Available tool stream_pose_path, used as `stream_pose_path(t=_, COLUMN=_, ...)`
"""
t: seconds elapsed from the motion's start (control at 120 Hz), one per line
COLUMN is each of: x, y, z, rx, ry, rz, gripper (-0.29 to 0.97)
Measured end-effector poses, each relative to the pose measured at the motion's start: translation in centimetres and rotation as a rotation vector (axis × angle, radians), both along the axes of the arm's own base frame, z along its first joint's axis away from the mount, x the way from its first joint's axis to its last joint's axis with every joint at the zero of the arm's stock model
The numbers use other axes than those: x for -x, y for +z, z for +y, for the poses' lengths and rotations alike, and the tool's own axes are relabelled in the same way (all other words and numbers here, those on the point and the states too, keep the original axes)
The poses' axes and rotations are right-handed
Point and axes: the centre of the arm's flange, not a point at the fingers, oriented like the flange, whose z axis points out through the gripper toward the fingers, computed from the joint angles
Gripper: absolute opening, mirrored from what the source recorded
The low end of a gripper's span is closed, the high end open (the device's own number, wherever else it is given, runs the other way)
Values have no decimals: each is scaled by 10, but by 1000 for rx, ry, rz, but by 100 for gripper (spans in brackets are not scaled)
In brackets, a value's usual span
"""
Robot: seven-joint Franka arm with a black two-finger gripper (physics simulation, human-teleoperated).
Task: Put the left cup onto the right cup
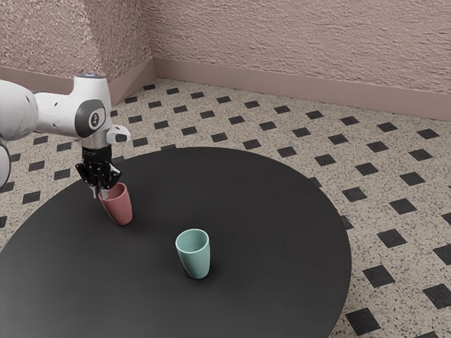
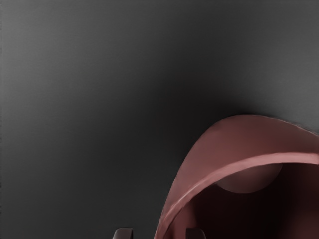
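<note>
A pink cup (image 1: 118, 204) stands on the exterior view's left part of the round black table (image 1: 268, 211), leaning a little with its mouth toward the arm. My gripper (image 1: 106, 191) is at its rim, one finger inside the mouth and one outside, still open around the cup's wall. In the wrist view the pink cup (image 2: 239, 169) lies just under the hand, its rim running between the two fingertips (image 2: 123, 233). A teal cup (image 1: 192, 253) stands upright nearer the table's middle, to the exterior view's right of the pink one and apart from it.
The dark tabletop spreads widely around both cups. Its curved edge (image 1: 338, 211) drops to a checkered floor (image 1: 366, 155) on the exterior view's right. Pink walls (image 1: 296, 35) stand well behind.
</note>
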Motion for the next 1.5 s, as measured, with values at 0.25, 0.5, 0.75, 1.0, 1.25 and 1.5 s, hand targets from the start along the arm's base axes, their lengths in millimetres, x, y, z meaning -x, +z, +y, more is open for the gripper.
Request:
stream_pose_path(t=0.25, x=0, y=-1, z=0, rx=0, ry=0, rz=1, gripper=0)
stream_pose_path(t=0.5, x=-2, y=-2, z=-1, rx=-1, ry=-2, rz=2, gripper=-2)
stream_pose_path(t=0.75, x=-3, y=-2, z=-2, rx=-15, ry=-16, rz=4, gripper=-8)
stream_pose_path(t=1.0, x=-6, y=4, z=-6, rx=-32, ry=-34, rz=0, gripper=-10)
stream_pose_path(t=1.25, x=-9, y=21, z=-16, rx=-45, ry=-56, rz=-22, gripper=-11)
stream_pose_path(t=1.5, x=-10, y=57, z=-30, rx=-59, ry=-80, rz=-70, gripper=-11)
